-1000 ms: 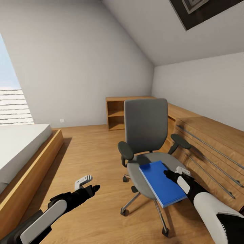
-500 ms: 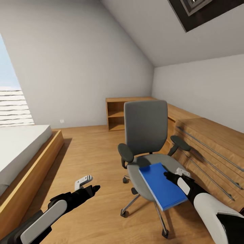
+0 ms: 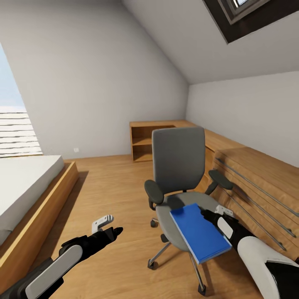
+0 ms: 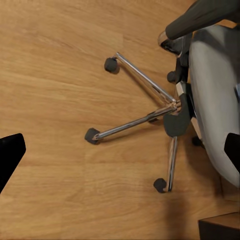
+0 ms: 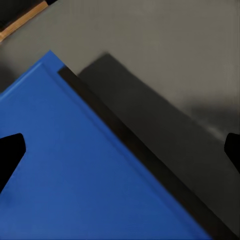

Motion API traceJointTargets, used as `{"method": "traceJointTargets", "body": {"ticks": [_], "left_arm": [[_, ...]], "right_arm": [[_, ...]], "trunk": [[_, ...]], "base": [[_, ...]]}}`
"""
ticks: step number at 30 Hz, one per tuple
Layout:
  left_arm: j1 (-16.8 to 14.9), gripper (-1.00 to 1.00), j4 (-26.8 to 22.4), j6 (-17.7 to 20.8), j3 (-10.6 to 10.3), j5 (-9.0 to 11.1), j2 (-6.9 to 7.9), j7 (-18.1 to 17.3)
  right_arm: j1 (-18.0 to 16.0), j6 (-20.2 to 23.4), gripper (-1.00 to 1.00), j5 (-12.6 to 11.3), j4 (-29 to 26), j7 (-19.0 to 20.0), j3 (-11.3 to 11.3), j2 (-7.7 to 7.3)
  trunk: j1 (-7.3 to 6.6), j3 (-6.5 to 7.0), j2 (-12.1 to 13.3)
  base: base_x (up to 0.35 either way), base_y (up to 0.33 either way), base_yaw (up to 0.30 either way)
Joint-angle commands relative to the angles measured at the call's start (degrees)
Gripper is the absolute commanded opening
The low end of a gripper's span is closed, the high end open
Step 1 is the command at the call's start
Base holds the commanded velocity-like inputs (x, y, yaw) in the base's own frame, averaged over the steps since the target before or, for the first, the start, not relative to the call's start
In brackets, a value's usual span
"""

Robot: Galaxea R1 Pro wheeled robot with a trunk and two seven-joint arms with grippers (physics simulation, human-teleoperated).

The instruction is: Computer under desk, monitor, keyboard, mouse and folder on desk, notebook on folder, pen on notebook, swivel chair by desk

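The grey swivel chair (image 3: 178, 160) stands mid-room on the oak floor, its chrome star base (image 4: 150, 117) under my left wrist camera. The blue folder (image 3: 199, 233) lies on the seat and overhangs the seat's front edge. My right gripper (image 3: 207, 216) is at the folder's right edge. In the right wrist view its fingertips are spread wide over the folder (image 5: 75, 170) and the grey seat (image 5: 165, 60), so the right gripper (image 5: 120, 150) is open. My left gripper (image 3: 109, 227) hangs open above the floor, left of the chair, holding nothing (image 4: 120, 150).
A low bed (image 3: 25, 187) in an oak frame fills the left side. Oak shelving (image 3: 145, 141) stands against the far wall. An oak drawer unit with bar handles (image 3: 257, 178) runs along the right, close behind the chair. A skylight (image 3: 249, 16) is overhead.
The room and the chair with the folder have slid slightly down in the picture, so the camera has moved. Both grippers keep their stance and stay open.
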Motion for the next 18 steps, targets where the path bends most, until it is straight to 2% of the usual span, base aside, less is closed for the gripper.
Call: {"method": "traceJointTargets", "body": {"ticks": [1, 6, 11, 12, 15, 16, 18], "left_arm": [[-0.07, 1.00, -0.08, 0.02, -0.08, 0.29, 0.03, 0.36], [-0.07, 1.00, -0.08, 0.02, -0.12, 0.31, 0.00, 0.54], [-0.07, 1.00, -0.08, 0.02, -0.13, 0.31, -0.02, 0.63], [-0.07, 1.00, -0.08, 0.02, -0.13, 0.31, -0.02, 0.60], [-0.07, 1.00, -0.08, 0.02, -0.13, 0.31, -0.02, 0.58], [-0.07, 1.00, -0.08, 0.02, -0.13, 0.28, -0.02, 0.58], [-0.07, 1.00, -0.08, 0.02, -0.13, 0.26, -0.02, 0.57]], "right_arm": [[-0.01, 0.34, 1.00, -0.26, -0.23, -0.16, -0.25, 0.02], [0.04, 0.25, 1.00, -0.28, -1.27, -0.07, -0.26, -0.03], [1.11, 0.54, 1.00, -0.34, -8.87, -0.14, -0.26, -0.01], [2.83, 0.79, 1.00, -0.34, -12.57, -0.22, -0.24, 0.03], [6.53, 1.58, 1.00, -0.35, -18.88, -0.36, -0.18, 0.10], [9.15, 2.58, 1.00, -0.35, -23.77, -0.45, -0.15, 0.20], [11.67, 4.05, 1.00, -0.35, -29.11, -0.61, -0.14, 0.50]], "trunk": [[-0.23, 0.12, 0.39], [-1.33, 1.02, 2.39], [-2.43, 1.92, 4.40], [-2.65, 2.10, 4.80], [-3.31, 2.64, 6.00], [-3.53, 2.82, 6.40], [-3.97, 3.18, 7.21]], "base": [[0.000, 0.000, 0.000], [0.000, 0.000, 0.000], [0.000, 0.000, 0.000], [0.000, 0.000, 0.000], [0.000, 0.000, 0.000], [0.000, 0.000, 0.000], [0.000, 0.000, 0.000]]}}
